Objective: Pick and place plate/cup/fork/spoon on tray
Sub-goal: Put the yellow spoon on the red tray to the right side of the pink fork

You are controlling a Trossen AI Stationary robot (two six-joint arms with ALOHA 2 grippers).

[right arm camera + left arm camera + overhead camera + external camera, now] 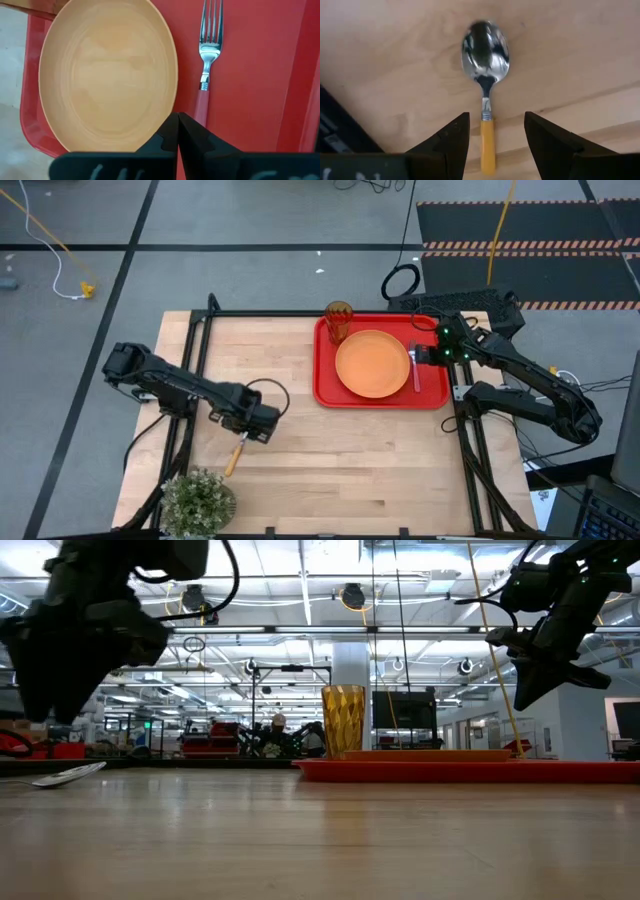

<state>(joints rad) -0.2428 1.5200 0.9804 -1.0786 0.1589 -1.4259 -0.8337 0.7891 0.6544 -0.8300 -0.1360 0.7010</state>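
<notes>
While left fingers (495, 145) hover over the spoon (485, 75) open, right fingers (178, 131) hang closed above the tray (430, 395).

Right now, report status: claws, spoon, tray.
Left claw open, hovering over the spoon handle on the table. Right claw shut, empty, above the tray. Plate, cup, fork already on tray. Nothing in the way.
</notes>
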